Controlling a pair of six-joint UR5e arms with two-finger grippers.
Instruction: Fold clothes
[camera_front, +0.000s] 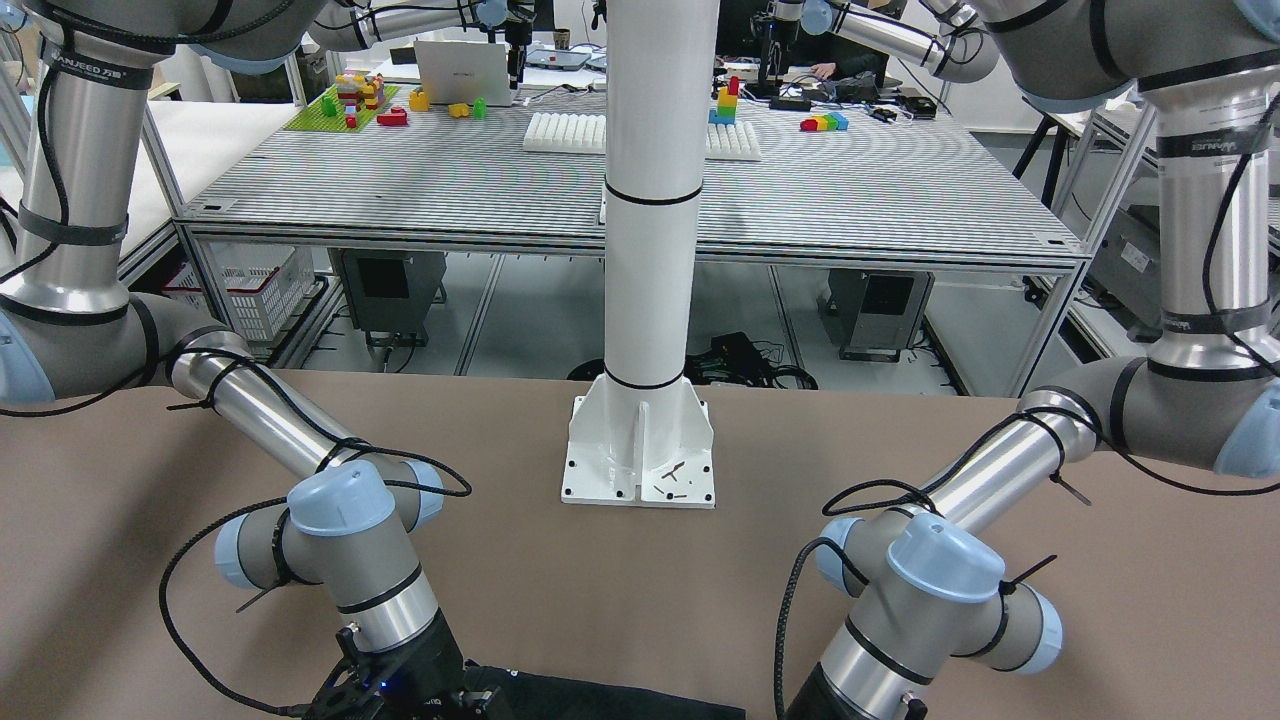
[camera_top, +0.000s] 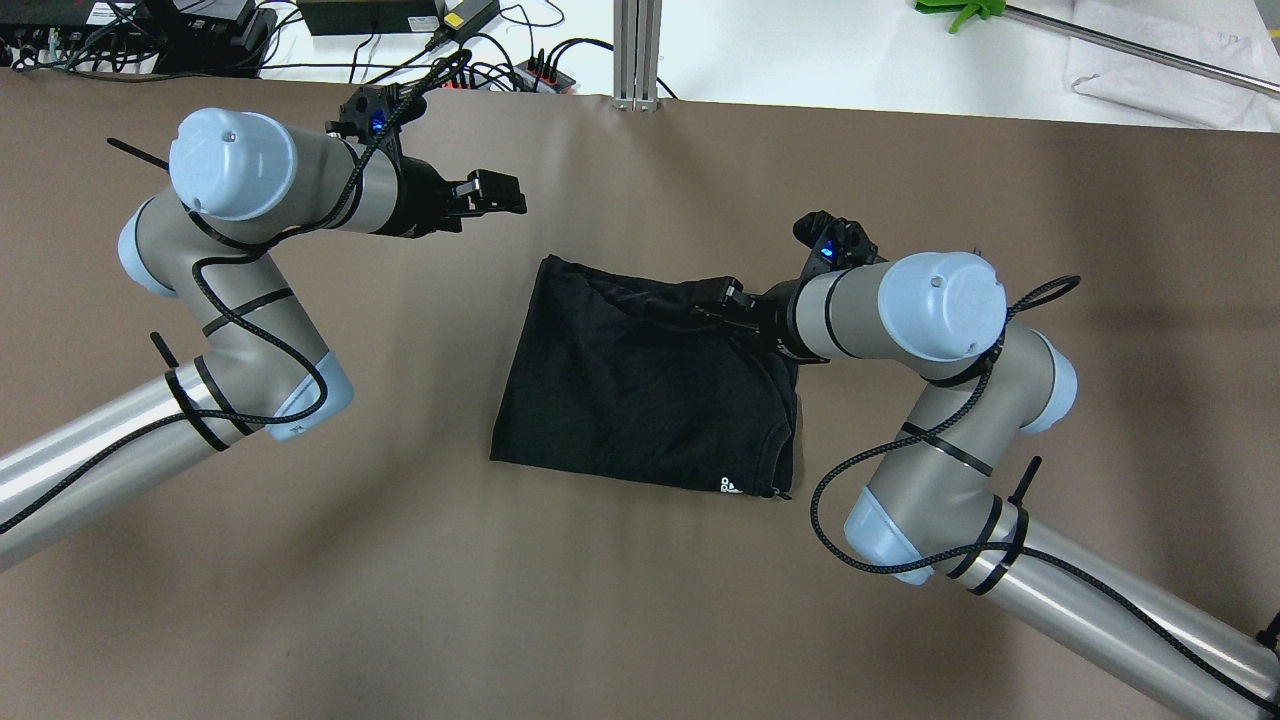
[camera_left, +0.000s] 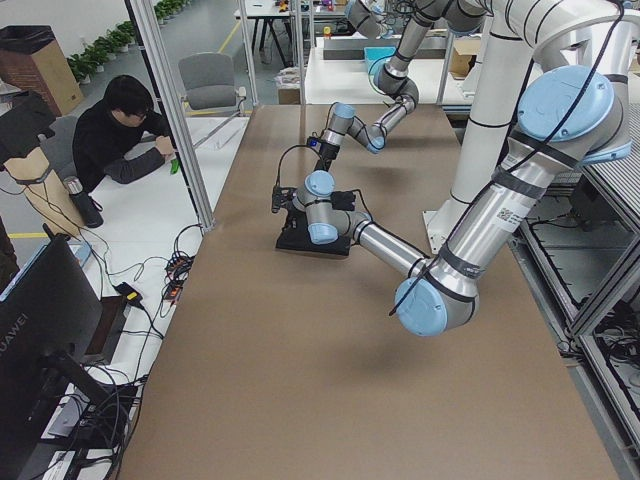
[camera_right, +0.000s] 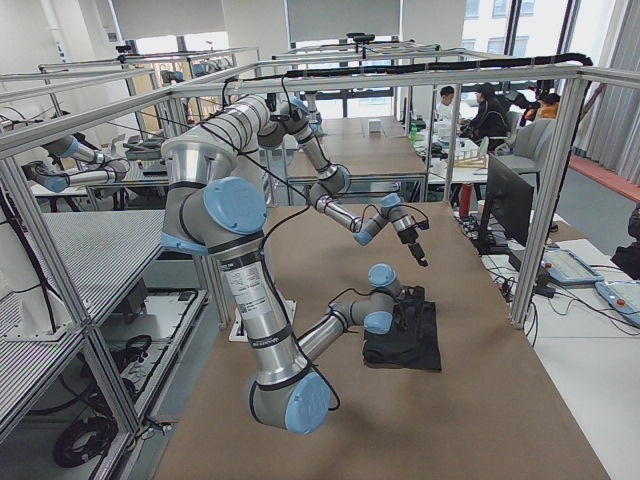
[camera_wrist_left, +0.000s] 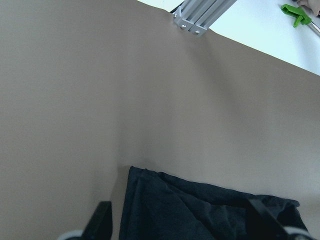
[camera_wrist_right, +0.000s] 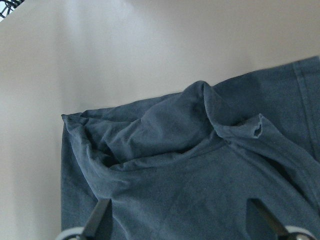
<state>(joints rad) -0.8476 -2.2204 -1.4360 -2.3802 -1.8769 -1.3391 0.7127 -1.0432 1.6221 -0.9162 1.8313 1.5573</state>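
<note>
i see the black garment (camera_top: 630, 390) lying folded on the brown table (camera_top: 400, 600), near its middle, with a white logo (camera_top: 731, 486) at its near right corner. the right gripper (camera_top: 722, 300) sits over the garment's far right corner. in its wrist view the fingers (camera_wrist_right: 98, 216) stand wide apart, released, with bunched cloth below them. i cannot tell whether the tips touch the fabric. the left gripper (camera_top: 495, 193) hangs above bare table, apart from the garment's far left corner, its fingers (camera_wrist_left: 102, 220) spread, released as well.
</note>
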